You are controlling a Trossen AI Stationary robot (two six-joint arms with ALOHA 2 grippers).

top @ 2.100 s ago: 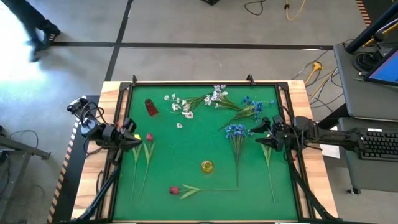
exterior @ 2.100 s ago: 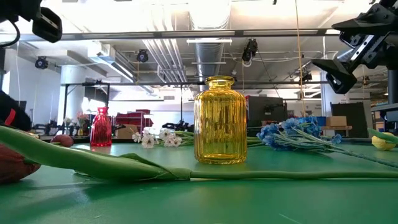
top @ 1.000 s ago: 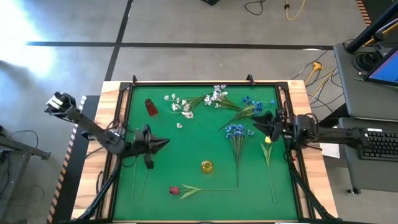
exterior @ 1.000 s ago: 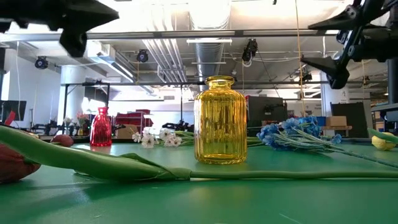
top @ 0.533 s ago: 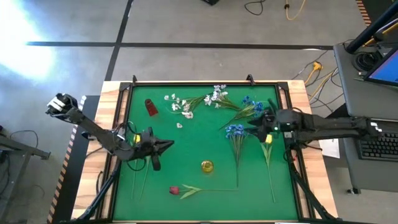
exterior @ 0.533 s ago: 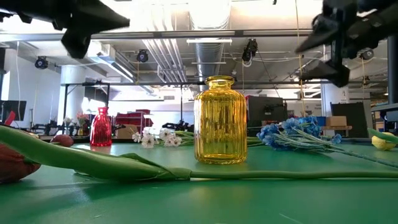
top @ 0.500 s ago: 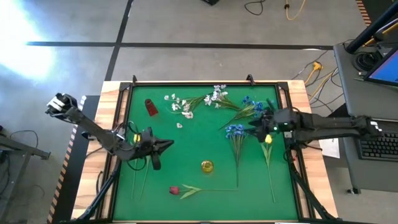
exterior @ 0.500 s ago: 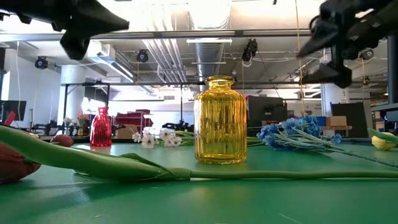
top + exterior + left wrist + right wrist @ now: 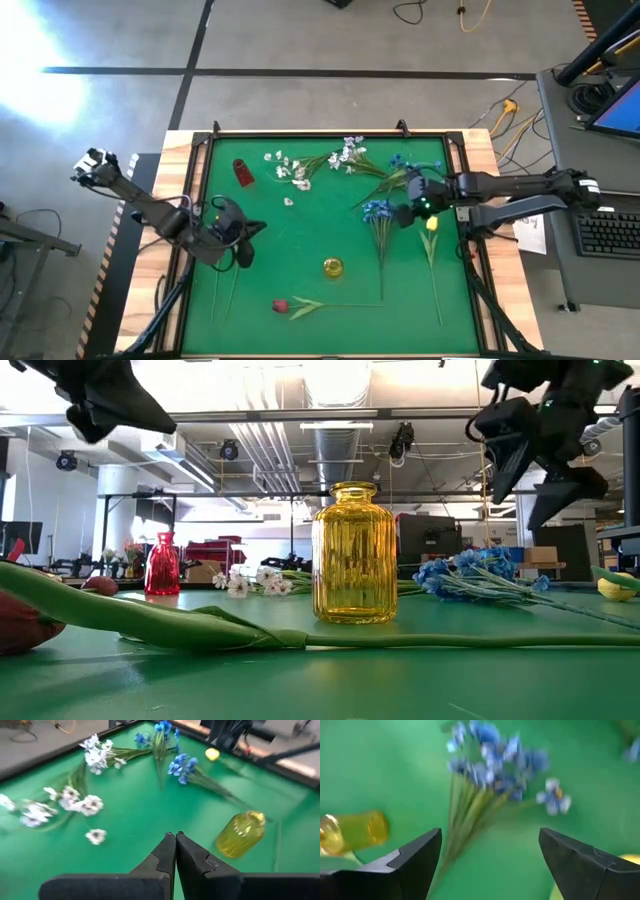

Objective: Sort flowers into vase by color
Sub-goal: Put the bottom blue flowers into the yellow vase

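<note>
While the right gripper hangs with jaws spread wide above the blue clustered artificial flower bunch at about 3 o'clock on the green felt table, nothing is gripped yet. Left gripper sits at roughly 9 o'clock, fingers pressed together, empty, waiting.

Yellow ribbed glass vase stands upright near 6 o'clock. Small red glass vase is at 11 o'clock. White blossom sprays lie around 12 o'clock, a second blue stem at 1 o'clock. Yellow tulip lies just beside the blue bunch at 3 o'clock. Red-pink tulip lies at 7 o'clock, stem pointing toward 5.

Likely step: descend on the blue bunch. Risks:
- stems fan out, so a closing pinch may catch only some and drop the rest
- yellow tulip stem lies close, could get grabbed too
- no blue vase visible, so the destination is unclear
- long stems could tip the yellow vase on transport
</note>
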